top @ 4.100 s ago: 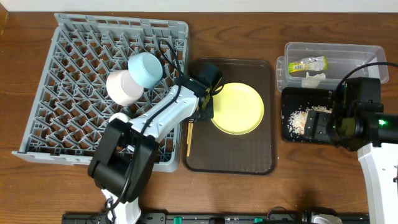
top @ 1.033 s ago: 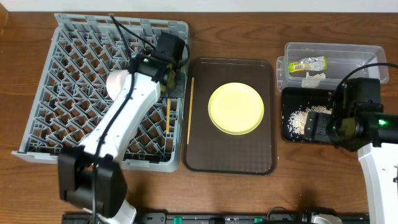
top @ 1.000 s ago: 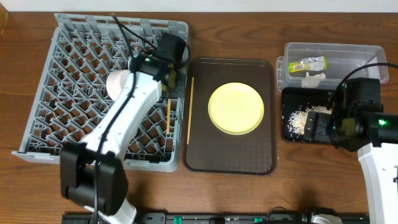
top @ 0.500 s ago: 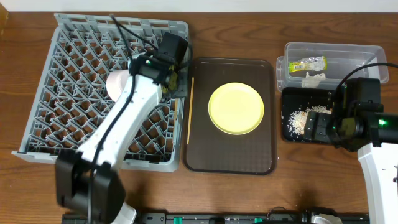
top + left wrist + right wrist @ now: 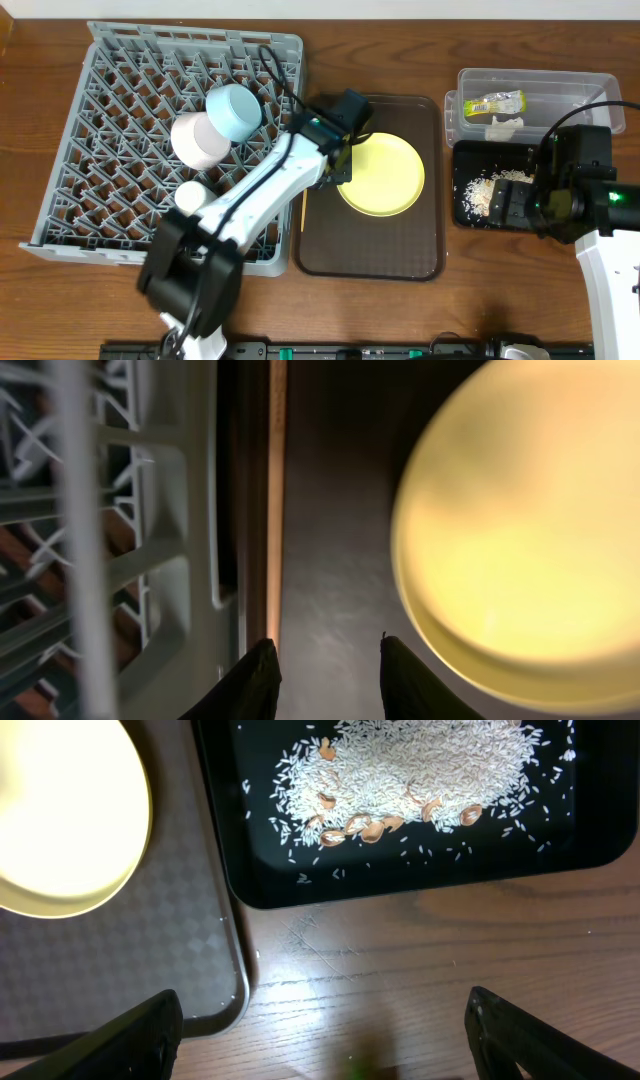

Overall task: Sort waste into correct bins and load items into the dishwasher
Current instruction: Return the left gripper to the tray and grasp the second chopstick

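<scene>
My left gripper (image 5: 335, 172) is open and empty, low over the left side of the brown serving tray (image 5: 400, 260). In the left wrist view its fingertips (image 5: 262, 652) straddle bare tray floor, with a wooden chopstick (image 5: 276, 500) just past the left tip and the yellow plate (image 5: 510, 530) on the right. The chopstick also shows in the overhead view (image 5: 304, 212). The grey dish rack (image 5: 120, 90) holds a light blue bowl (image 5: 233, 110), a pinkish-white bowl (image 5: 198, 141) and a white cup (image 5: 190, 195). My right gripper (image 5: 322, 995) is open and empty over bare wood beside the black tray (image 5: 300, 890).
The clear tub (image 5: 560, 85) at the back right holds the green-yellow wrapper (image 5: 493, 102) and the white tissue (image 5: 505, 124). The black tray (image 5: 470, 215) in front of it holds rice crumbs (image 5: 487, 190). The yellow plate (image 5: 385, 175) lies in the brown tray.
My left arm has swung from the rack's right edge to the brown tray, beside the chopstick and plate. The two bowls are uncovered again. The right arm has not moved.
</scene>
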Controlling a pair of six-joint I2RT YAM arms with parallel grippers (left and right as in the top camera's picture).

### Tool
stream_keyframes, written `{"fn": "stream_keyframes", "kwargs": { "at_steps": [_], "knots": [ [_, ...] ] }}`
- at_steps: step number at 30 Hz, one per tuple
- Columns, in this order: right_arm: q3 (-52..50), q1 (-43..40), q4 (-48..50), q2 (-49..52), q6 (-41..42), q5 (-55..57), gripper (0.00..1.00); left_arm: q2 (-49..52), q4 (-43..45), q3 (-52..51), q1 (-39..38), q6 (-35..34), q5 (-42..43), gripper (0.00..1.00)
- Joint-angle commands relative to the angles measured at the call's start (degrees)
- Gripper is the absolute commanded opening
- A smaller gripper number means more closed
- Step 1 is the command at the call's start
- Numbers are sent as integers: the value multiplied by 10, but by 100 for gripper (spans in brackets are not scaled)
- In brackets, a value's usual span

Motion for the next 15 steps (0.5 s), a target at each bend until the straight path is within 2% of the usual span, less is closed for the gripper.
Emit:
{"fn": "stream_keyframes", "kwargs": {
  "at_steps": [1, 15],
  "knots": [
    [1, -4, -1, -3, 6, -5, 88, 39, 8, -1, 13, -12, -25, 34],
    [1, -4, -5, -3, 6, -5, 88, 86, 43, -3, 29, -11, -38, 34]
  ]
}}
